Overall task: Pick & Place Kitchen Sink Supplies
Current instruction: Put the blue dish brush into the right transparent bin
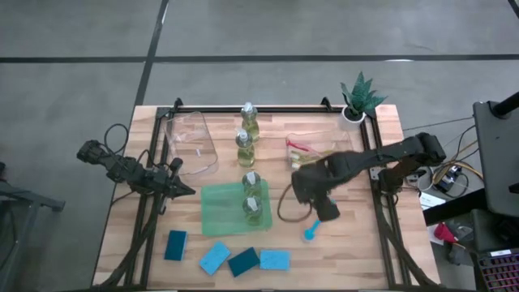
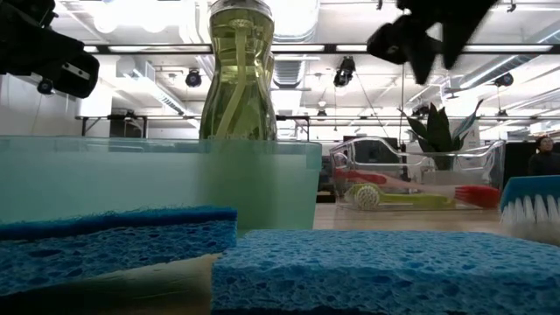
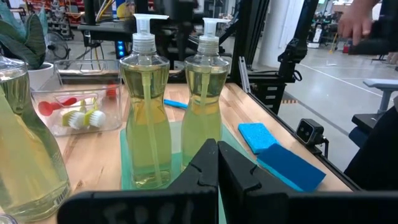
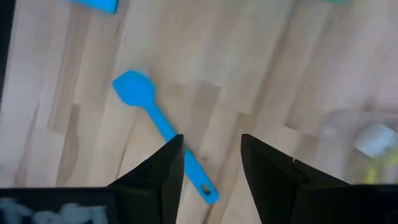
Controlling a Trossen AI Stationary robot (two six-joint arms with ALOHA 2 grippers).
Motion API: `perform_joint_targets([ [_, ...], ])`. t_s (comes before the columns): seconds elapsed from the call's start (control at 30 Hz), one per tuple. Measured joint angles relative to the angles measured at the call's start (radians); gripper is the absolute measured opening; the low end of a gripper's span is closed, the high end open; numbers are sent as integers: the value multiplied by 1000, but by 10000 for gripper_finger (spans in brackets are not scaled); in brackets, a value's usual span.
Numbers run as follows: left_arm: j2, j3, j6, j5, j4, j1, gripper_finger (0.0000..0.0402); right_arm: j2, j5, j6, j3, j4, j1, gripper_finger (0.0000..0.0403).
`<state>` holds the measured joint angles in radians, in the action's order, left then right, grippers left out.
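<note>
Fingers of the right gripper (image 4: 210,158) are hovering apart beside the blue brush (image 4: 163,130) near the counter's front edge, too high to nudge its thin handle aside.

Your right gripper (image 4: 210,165) hangs with fingers parted above the wooden surface (image 4: 261,74), the blue brush (image 4: 163,132) lying just beside one finger.
</note>
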<state>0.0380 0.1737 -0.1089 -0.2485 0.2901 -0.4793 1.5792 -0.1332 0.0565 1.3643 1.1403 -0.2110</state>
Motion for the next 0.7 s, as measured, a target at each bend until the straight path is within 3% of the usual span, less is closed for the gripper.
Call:
perform_joint_targets([
  [0.33, 0, 0, 0, 0, 0, 0, 0, 12, 1, -33, -186, -176, -135, 167],
  [0.5, 0, 0, 0, 0, 0, 0, 0, 13, 0, -65, -284, -322, -162, 172],
  [0.7, 0, 0, 0, 0, 0, 0, 0, 13, 0, -133, -337, -330, -164, 165],
])
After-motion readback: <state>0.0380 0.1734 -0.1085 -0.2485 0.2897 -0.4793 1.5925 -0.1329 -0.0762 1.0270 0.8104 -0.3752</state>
